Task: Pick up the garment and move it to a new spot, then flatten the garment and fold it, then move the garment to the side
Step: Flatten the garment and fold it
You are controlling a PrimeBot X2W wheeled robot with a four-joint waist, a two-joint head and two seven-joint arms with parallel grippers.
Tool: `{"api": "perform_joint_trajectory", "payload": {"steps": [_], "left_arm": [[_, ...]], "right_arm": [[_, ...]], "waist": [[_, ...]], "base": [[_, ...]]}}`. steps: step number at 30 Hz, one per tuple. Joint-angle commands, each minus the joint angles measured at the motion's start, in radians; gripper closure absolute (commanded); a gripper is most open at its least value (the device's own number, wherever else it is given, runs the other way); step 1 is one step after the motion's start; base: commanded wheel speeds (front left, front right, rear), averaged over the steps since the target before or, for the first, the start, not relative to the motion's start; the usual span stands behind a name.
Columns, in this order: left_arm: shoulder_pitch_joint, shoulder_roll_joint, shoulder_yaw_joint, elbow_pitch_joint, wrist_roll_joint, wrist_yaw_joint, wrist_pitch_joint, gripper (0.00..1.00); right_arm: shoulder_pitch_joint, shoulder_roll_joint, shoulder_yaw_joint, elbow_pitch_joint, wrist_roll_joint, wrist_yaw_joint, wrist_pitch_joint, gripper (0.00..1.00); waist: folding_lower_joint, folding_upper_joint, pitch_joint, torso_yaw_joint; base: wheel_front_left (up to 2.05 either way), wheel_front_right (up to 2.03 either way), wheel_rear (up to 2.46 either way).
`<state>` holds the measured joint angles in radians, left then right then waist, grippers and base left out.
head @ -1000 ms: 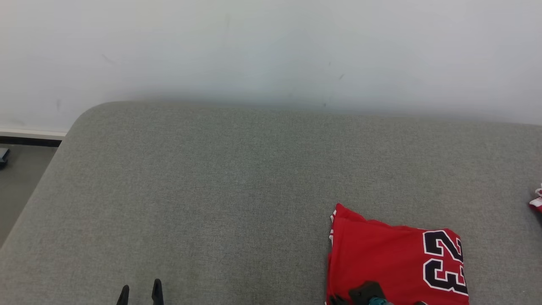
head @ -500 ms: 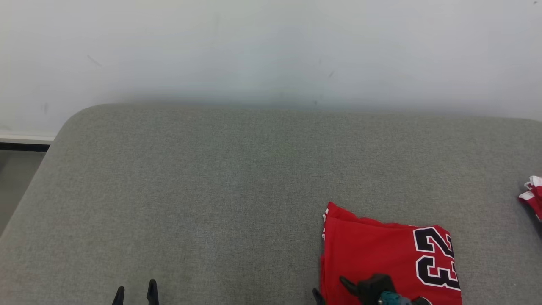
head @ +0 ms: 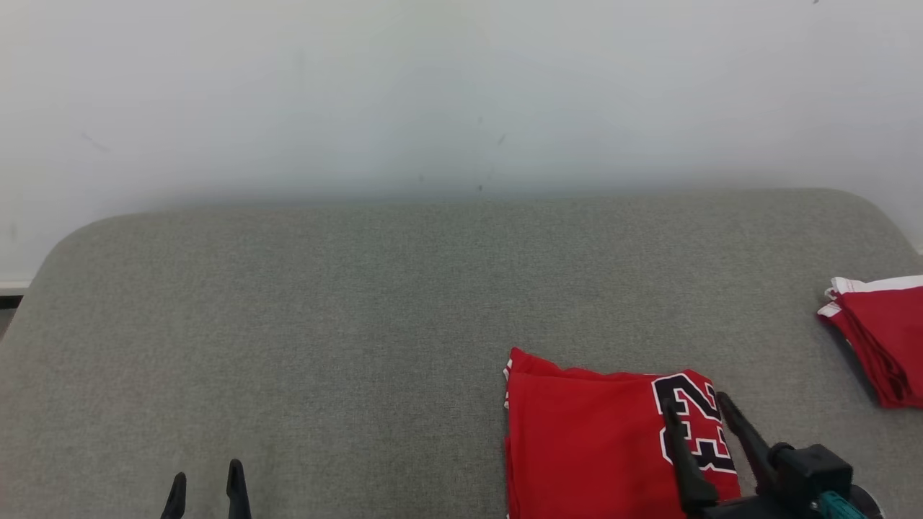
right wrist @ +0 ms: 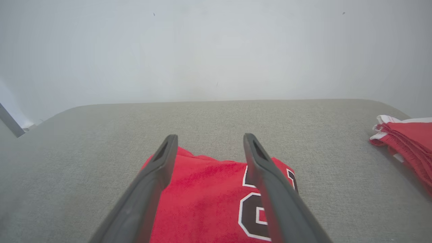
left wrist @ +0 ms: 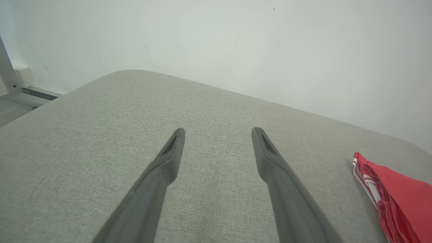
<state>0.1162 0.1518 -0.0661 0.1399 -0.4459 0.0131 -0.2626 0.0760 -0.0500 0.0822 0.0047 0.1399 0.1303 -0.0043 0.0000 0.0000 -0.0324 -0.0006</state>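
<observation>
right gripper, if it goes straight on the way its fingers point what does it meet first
Probably the grey fabric cushion just past the folded red number-23 jersey; the open right gripper seems to pass above the jersey, though depth is unclear.

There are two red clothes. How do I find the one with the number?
Look at the big grey cushion against the white wall. Near its front, toward the right, lies a folded red jersey by the open right gripper. Unlike the red garment at the far right edge, it shows a black 23.

jersey (head: 577, 447) cut off below, second garment (head: 883, 339) cropped
</observation>
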Motion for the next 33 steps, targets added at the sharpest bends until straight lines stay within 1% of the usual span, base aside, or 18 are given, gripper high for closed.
{"api": "perform_joint_trajectory", "payload": {"steps": [1,3,5,7,9,15,22,26,33], "left_arm": [[0.012,-0.01,0.014,0.001,0.013,-0.012,-0.002,0.0],[0.013,-0.015,0.019,0.002,0.018,-0.015,-0.002,0.0],[0.014,-0.026,0.032,0.008,0.03,-0.028,-0.002,0.0],[0.013,-0.035,0.045,0.008,0.042,-0.042,-0.002,0.0],[0.012,-0.044,0.056,0.01,0.058,-0.057,-0.002,0.0],[0.02,-0.07,0.102,0.014,0.098,-0.085,-0.002,0.0],[0.033,-0.087,0.157,0.039,0.147,-0.116,-0.002,0.0],[0.035,-0.093,0.185,0.051,0.166,-0.127,-0.002,0.0],[0.036,-0.099,0.213,0.054,0.186,-0.136,-0.002,0.0]], "right_arm": [[0.011,-0.001,-0.032,-0.002,-0.016,0.0,-0.026,0.0],[0.012,-0.001,-0.051,0.001,-0.024,0.0,-0.035,0.0],[0.011,-0.001,-0.075,0.005,-0.043,0.0,-0.061,0.0],[0.012,-0.022,-0.085,0.015,-0.069,0.0,-0.082,0.0],[0.01,-0.034,-0.095,0.029,-0.069,0.0,-0.106,0.0],[-0.017,-0.086,-0.079,0.089,-0.049,0.0,-0.186,0.0],[-0.058,-0.123,-0.041,0.173,-0.024,0.0,-0.228,0.0],[-0.068,-0.125,-0.033,0.201,-0.009,0.0,-0.24,0.0],[-0.072,-0.109,-0.032,0.23,0.001,0.0,-0.25,0.0]], "waist": [[0.0,0.0,-0.013,-0.025],[0.0,0.0,-0.015,-0.029],[0.0,0.0,-0.02,-0.038],[0.0,0.0,-0.025,-0.045],[0.0,0.0,-0.029,-0.051],[0.0,0.0,-0.043,-0.067],[0.0,0.0,-0.057,-0.068],[0.0,0.0,-0.061,-0.064],[0.0,0.0,-0.062,-0.061]], "base": [[0.0,0.0,0.0],[0.0,0.0,0.0],[0.0,0.0,0.0],[0.0,0.0,0.0],[0.0,0.0,0.0],[0.0,0.0,0.0],[0.0,0.0,0.0],[0.0,0.0,0.0],[0.0,0.0,0.0]]}}
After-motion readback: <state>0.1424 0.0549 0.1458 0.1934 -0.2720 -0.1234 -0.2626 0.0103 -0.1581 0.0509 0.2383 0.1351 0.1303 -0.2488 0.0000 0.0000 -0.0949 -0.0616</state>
